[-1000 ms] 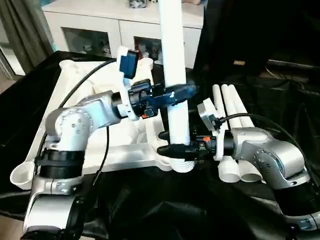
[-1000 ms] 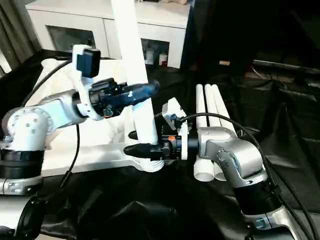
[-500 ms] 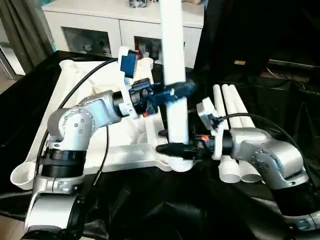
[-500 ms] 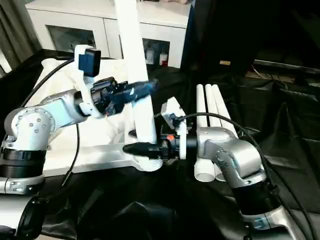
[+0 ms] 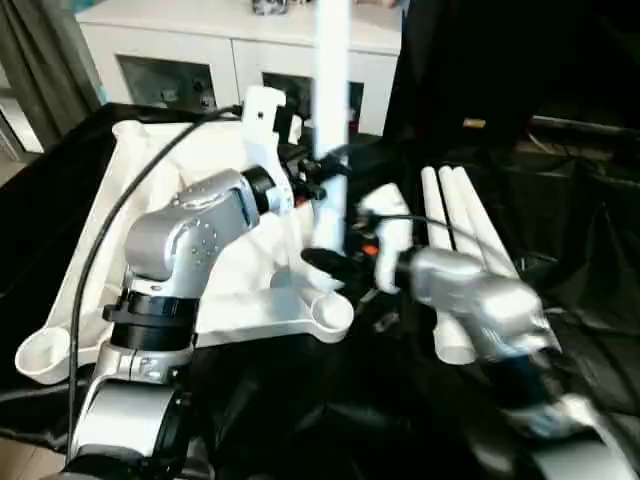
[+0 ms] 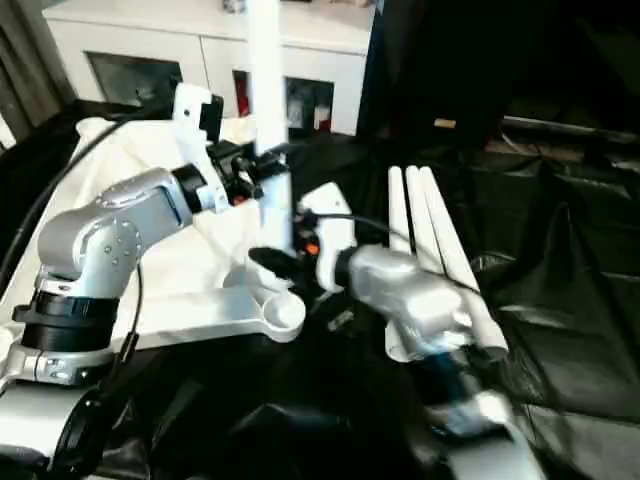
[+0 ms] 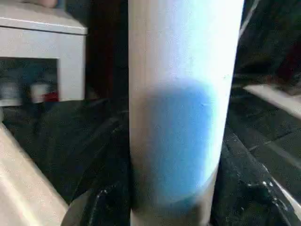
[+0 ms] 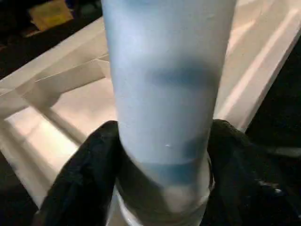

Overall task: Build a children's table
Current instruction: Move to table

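The table (image 5: pixel 200 310) lies upside down; my left pincer (image 5: pixel 325 170) and right pincer (image 5: pixel 330 262), each half-closed on 1 leg (image 5: pixel 331 120), should keep it plumb over the corner socket (image 5: pixel 330 312).

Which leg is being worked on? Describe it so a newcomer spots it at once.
Start at the upturned white tabletop on the black cloth. By its near right corner one white leg stands upright, both grippers closed around it. The other legs lie flat, side by side, further right.
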Motion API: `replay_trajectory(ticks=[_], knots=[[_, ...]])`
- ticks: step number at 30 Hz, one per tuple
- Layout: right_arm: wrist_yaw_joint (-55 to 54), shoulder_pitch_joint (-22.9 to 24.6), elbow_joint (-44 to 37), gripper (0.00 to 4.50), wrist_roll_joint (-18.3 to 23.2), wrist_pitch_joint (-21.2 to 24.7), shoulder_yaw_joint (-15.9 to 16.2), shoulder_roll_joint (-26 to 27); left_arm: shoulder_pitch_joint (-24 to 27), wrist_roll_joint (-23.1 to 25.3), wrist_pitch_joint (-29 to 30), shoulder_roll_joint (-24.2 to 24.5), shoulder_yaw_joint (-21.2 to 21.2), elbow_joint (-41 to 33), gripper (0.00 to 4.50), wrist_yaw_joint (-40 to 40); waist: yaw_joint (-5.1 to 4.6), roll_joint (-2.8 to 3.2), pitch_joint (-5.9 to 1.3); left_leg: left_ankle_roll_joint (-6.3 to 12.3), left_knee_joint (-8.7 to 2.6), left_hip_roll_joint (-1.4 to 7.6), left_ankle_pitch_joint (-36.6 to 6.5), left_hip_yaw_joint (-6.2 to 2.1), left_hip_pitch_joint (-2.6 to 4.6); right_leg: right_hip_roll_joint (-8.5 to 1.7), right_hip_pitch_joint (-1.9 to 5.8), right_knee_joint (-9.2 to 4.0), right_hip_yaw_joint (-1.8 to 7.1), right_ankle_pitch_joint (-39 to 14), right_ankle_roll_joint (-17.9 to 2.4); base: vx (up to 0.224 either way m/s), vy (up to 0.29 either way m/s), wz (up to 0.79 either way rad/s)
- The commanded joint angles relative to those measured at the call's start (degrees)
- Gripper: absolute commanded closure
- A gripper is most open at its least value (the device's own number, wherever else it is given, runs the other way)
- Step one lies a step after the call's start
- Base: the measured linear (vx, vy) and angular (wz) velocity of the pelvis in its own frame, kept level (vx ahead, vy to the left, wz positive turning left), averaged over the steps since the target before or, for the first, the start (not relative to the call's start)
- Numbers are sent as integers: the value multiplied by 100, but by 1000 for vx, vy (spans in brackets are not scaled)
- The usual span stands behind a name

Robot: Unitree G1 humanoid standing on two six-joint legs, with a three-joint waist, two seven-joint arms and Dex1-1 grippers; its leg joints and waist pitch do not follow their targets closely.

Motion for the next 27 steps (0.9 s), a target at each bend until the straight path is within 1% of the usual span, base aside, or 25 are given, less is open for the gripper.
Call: replay_trajectory(ticks=[1,2,3,4,5,6,7,9,13,14,15,16,17,18,20,21,22,23,25,26,27], knots=[[-42,0,76,198,-39,8,-130,-36,-116,-14,85,-24,20,-193,266,84,2,105,-470,-156,-417,248,-623,-96,64,-460,354,-330,302,-712,-1123,0,0,0],[-10,-1,66,213,-27,3,-132,-18,-101,-22,104,-40,17,-230,266,106,9,107,-471,-158,-417,250,-622,-95,65,-461,355,-327,303,-671,-1135,0,0,0],[9,-4,63,222,-27,-4,-130,-6,-89,-15,116,-47,6,-262,266,125,16,103,-473,-159,-419,251,-603,-95,55,-461,365,-313,303,-555,-1166,0,0,0],[26,-3,56,226,-32,-17,-124,-4,-78,-11,130,-51,1,-289,266,138,15,101,-470,-158,-421,246,-605,-97,46,-462,374,-310,301,-554,-1168,0,0,0],[57,4,40,230,-22,-25,-122,-12,-68,-21,154,-58,9,-312,266,153,15,98,-465,-154,-423,240,-658,-92,47,-467,372,-326,304,-633,-1151,0,0,0],[105,5,39,237,-7,-45,-123,-23,-58,-29,193,-76,31,-343,266,160,10,82,-462,-151,-424,237,-682,-91,43,-468,379,-331,304,-689,-1141,0,0,0],[152,12,29,242,13,-54,-135,-47,-52,-33,227,-87,49,-367,266,163,9,89,-458,-153,-425,240,-714,-95,41,-478,380,-341,305,-809,-1118,0,0,0],[227,29,0,246,61,-36,-169,-86,-49,-29,248,-83,62,-384,266,171,7,87,-455,-150,-424,241,-769,-93,51,-478,373,-356,306,-937,-1086,0,0,0],[665,132,-260,248,216,-45,-133,-272,-70,-120,278,-46,138,-363,266,113,13,84,-458,-110,-415,236,-704,-91,40,-471,376,-359,305,-911,-1063,0,0,0],[849,175,-371,248,273,-64,-109,-346,-69,-152,305,1,129,-361,210,27,17,79,-458,-81,-413,230,-702,-90,36,-463,384,-362,301,-907,-1059,0,0,0],[1170,263,-594,249,393,-70,-75,-487,-60,-228,360,53,170,-326,196,-82,33,79,-464,-47,-405,227,-662,-87,35,-464,389,-358,304,-859,-1051,0,0,0],[1170,263,-594,250,393,-70,-75,-487,-60,-228,360,53,170,-326,196,-82,33,79,-464,-47,-405,227,-662,-87,35,-464,389,-358,304,-859,-1051,0,0,0],[1342,300,-699,251,478,-58,-68,-543,-50,-316,385,54,232,-300,196,-157,29,92,-466,8,-404,232,-611,-95,17,-456,394,-342,296,-730,-1099,0,0,0],[1514,340,-823,251,585,-29,-74,-606,-46,-376,384,55,288,-278,190,-207,31,90,-471,20,-403,236,-602,-94,28,-456,385,-347,293,-709,-1108,0,0,0],[1965,439,-1159,252,882,99,-101,-801,-44,-623,467,81,450,-191,155,-440,37,72,-462,88,-400,235,-617,-93,24,-461,407,-350,294,-737,-1149,0,0,0],[2018,450,-1198,252,917,113,-107,-828,-41,-657,473,88,466,-185,155,-483,41,79,-475,87,-397,237,-610,-96,33,-467,399,-341,290,-746,-1175,0,0,0],[2315,507,-1412,252,1101,210,-152,-1018,-3,-940,497,149,581,-164,152,-876,43,62,-458,119,-391,217,-655,-79,37,-458,397,-374,291,-899,-1172,0,0,0],[2435,518,-1492,252,1160,252,-175,-1124,34,-1140,546,204,642,-176,152,-1159,47,73,-460,119,-395,231,-656,-84,39,-468,386,-368,296,-932,-1178,0,0,0],[2571,518,-1586,253,1254,324,-228,-1254,68,-1320,619,294,673,-179,151,-1440,48,75,-454,111,-396,225,-690,-81,40,-464,378,-380,291,-1065,-1167,0,0,0],[2606,513,-1611,253,1293,350,-255,-1286,68,-1325,640,327,655,-173,151,-1473,41,75,-450,106,-400,233,-728,-84,43,-457,369,-382,289,-1107,-1169,0,0,0],[2624,511,-1628,253,1324,366,-278,-1301,70,-1301,670,369,616,-171,178,-1493,32,96,-446,86,-402,236,-765,-87,49,-456,361,-393,286,-1154,-1161,0,0,0]])
